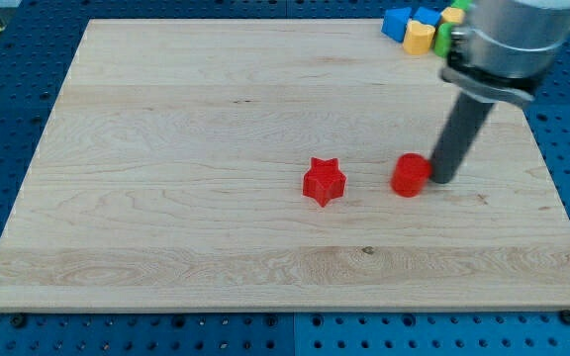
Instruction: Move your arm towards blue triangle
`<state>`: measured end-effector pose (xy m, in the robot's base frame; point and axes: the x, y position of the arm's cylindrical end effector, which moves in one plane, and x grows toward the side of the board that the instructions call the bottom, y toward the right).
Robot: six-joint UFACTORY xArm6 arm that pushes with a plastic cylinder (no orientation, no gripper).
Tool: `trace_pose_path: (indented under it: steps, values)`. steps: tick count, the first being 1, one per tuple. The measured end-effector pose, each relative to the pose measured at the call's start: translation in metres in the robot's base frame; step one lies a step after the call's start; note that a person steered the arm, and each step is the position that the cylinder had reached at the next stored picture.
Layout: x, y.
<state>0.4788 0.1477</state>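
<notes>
My tip (441, 181), a bare rod holding nothing, touches the red cylinder (411, 175); travel toward the top-right corner's blue triangle (396, 22) risks scattering the yellow block (420, 38).

No legible text, labels, brands, numbers or signs found anywhere in view: none on the pale wooden board surface (216, 119), none on the coloured blocks.

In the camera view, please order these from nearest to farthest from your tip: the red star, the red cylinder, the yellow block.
From my tip:
1. Red cylinder, immediately at its left.
2. Red star, farther left.
3. Yellow block, near the board's top edge.
</notes>
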Motion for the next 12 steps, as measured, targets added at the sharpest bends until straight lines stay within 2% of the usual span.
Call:
trace_pose_path:
  steps: [1, 2, 3, 4, 6, 7, 8, 11, 12]
  values:
    - [-0.001, -0.038]
    - [-0.002, -0.01]
    - [-0.007, 0.052]
    - [-0.036, 0.102]
    - [-0.098, 0.145]
    - [-0.115, 0.189]
    - [-0.118, 0.197]
    - [-0.258, 0.198]
    - [-0.286, 0.197]
